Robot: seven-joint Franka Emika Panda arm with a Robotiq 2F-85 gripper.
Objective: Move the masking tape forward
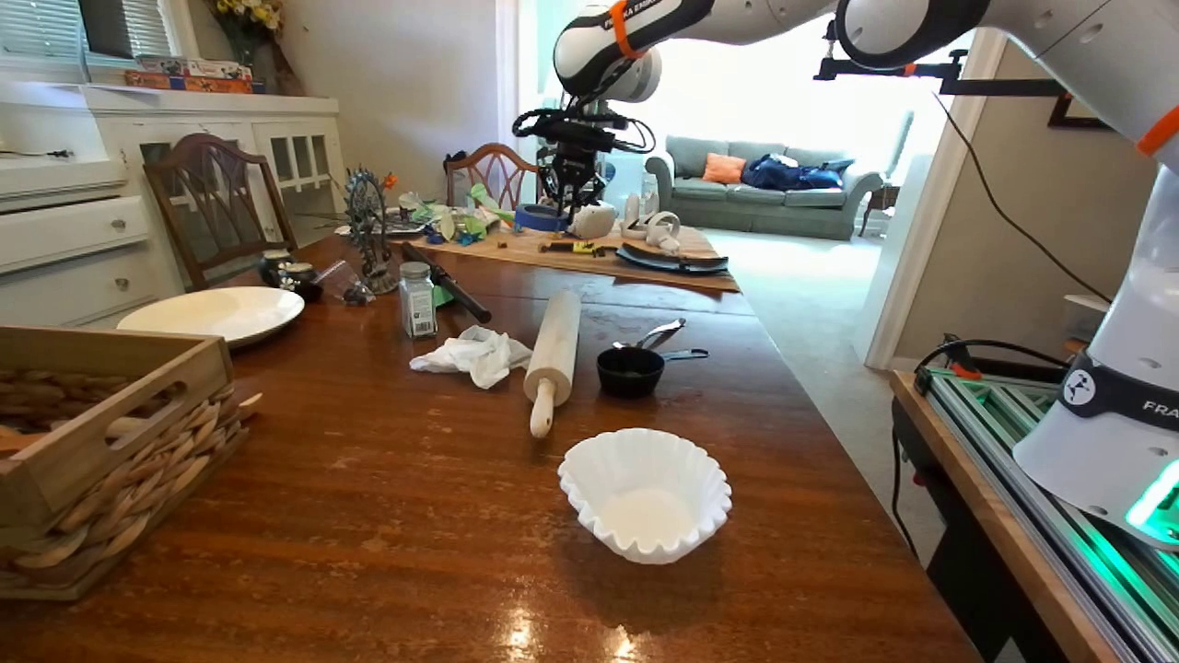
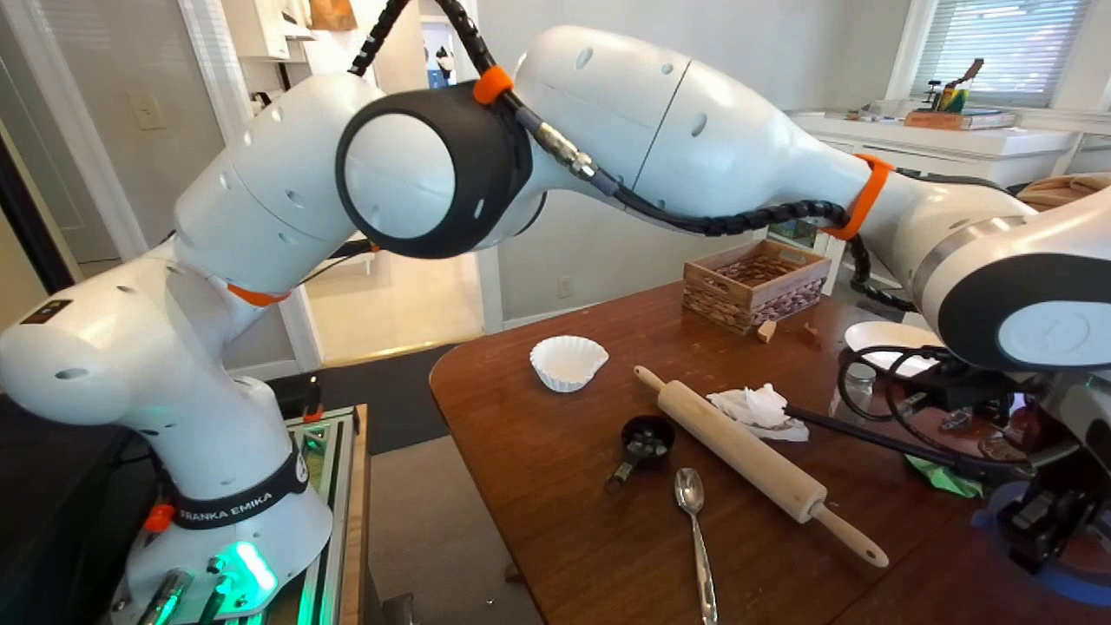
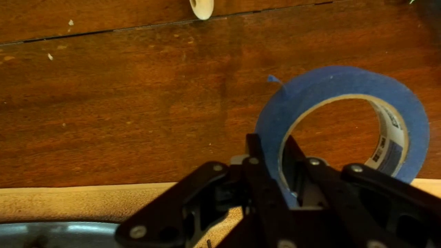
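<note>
The masking tape (image 3: pixel 344 81) is a blue ring with a pale core, large in the wrist view. My gripper (image 3: pixel 272 141) is shut on the ring's wall, one finger inside the ring and one outside. In an exterior view the tape (image 1: pixel 537 219) hangs from the gripper (image 1: pixel 576 204), held above the table at its far part. In an exterior view the tape (image 2: pixel 1081 590) is partly hidden behind the gripper (image 2: pixel 1033 542) and cut by the frame edge.
The rolling pin (image 1: pixel 554 341) lies mid-table, beside a black cup (image 1: pixel 631 371) and a crumpled white cloth (image 1: pixel 479 355). A white fluted bowl (image 1: pixel 645 497), glass jar (image 1: pixel 417 302) and basket (image 1: pixel 120 442) stand around. A spoon (image 2: pixel 694 512) lies near the cup. A wooden board (image 3: pixel 86 199) borders below.
</note>
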